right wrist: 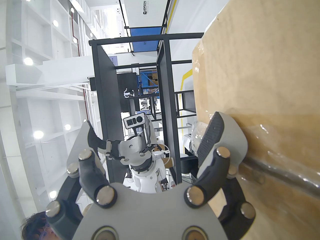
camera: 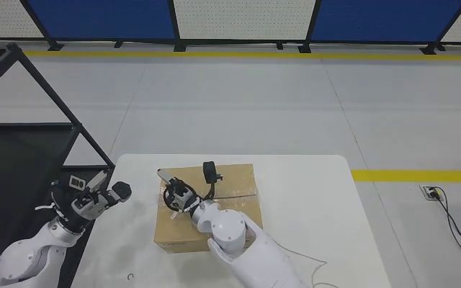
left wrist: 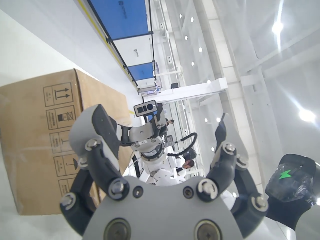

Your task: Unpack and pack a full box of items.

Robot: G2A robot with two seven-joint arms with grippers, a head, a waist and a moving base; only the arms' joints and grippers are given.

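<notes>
A closed cardboard box (camera: 216, 212), taped along its top seam, stands in the middle of the white table (camera: 310, 216). My right gripper (camera: 168, 191) sits at the box's top left corner, open, with nothing between its fingers. In the right wrist view one fingertip (right wrist: 212, 131) rests against the crinkled clear tape at the edge of the box (right wrist: 262, 63). My left gripper (camera: 108, 189) hovers at the table's left edge, apart from the box and pointing toward it. Its fingers (left wrist: 100, 123) are spread wide and empty, facing the box's printed side (left wrist: 37, 136).
A black metal rack (camera: 43, 137) stands just left of the table, close to the left arm. A small dark ring (camera: 130, 276) lies on the table near the front left. The table's right half is bare.
</notes>
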